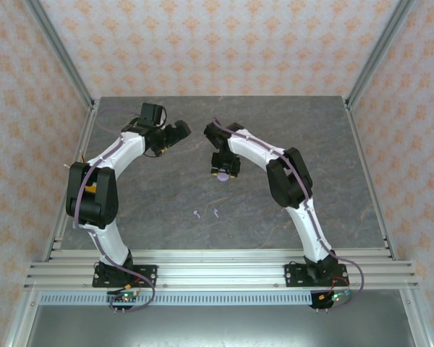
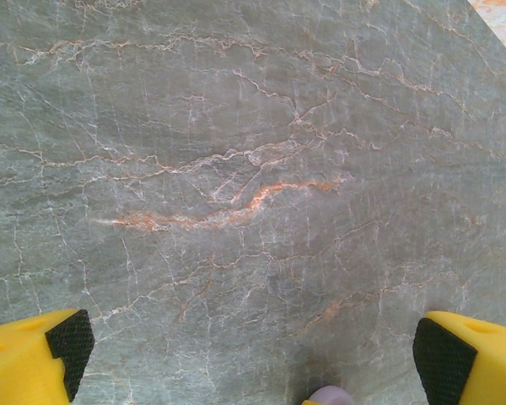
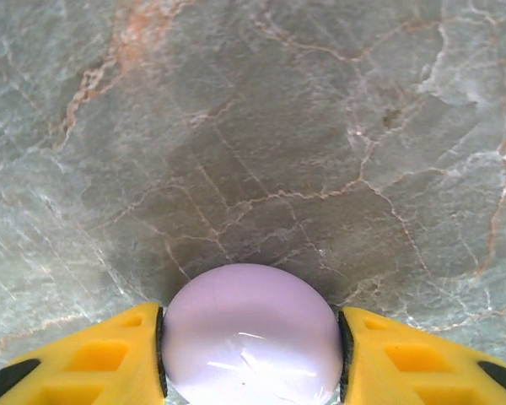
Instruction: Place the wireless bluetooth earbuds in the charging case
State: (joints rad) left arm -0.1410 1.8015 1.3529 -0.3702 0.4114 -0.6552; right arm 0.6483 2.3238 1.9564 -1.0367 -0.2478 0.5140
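The charging case [image 3: 251, 325] is a round, glossy pale purple shell resting on the marble table. My right gripper [image 3: 251, 342] is shut on it, with a black pad pressed against each side. From above, the case [image 1: 222, 176] shows just under the right gripper [image 1: 223, 168] near the table's middle. Two tiny pale purple earbuds [image 1: 196, 214] [image 1: 216, 212] lie on the table nearer the arm bases, apart from both grippers. My left gripper [image 1: 176, 133] hovers at the back left, and its jaws [image 2: 253, 350] stand wide open over bare marble with nothing between them.
The grey-green marble table [image 1: 333, 181] is fenced by metal posts and patterned walls. A small pale rounded thing [image 2: 331, 396] peeks in at the bottom edge of the left wrist view; I cannot tell what it is.
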